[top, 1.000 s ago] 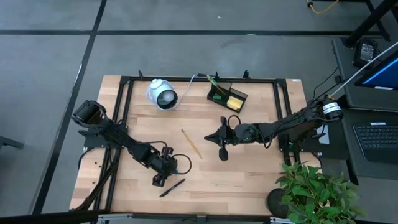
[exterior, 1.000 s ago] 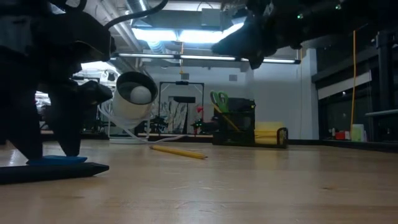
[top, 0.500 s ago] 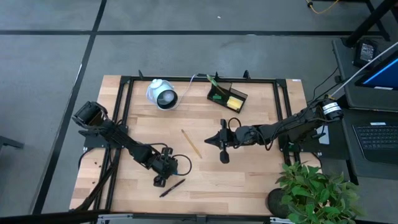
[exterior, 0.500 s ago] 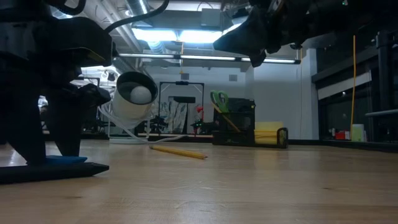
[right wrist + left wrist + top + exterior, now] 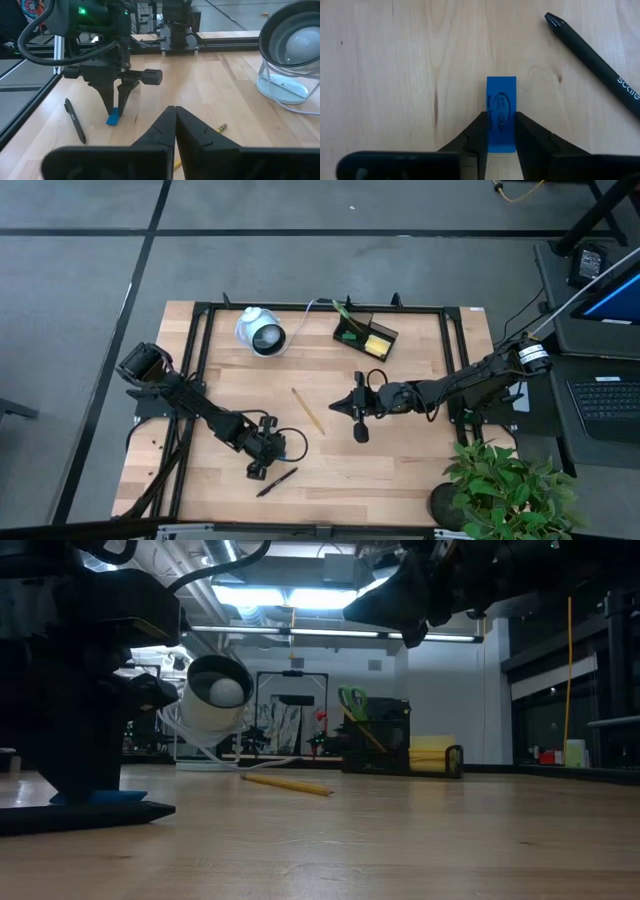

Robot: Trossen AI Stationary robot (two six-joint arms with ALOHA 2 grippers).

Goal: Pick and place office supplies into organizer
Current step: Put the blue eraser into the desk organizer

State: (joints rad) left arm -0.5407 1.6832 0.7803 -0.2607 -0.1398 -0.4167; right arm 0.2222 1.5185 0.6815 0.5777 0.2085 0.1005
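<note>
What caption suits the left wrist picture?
Left gripper closed on a small blue rectangular eraser on the wooden table, beside a black pen.

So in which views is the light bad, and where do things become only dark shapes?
Low view: bright ceiling lights behind turn the left hand and right hand into near-black silhouettes, and the table shows a soft sheen. Left wrist view: even light, the blue eraser sharp between the fingers. High view: even light, no glare.
</note>
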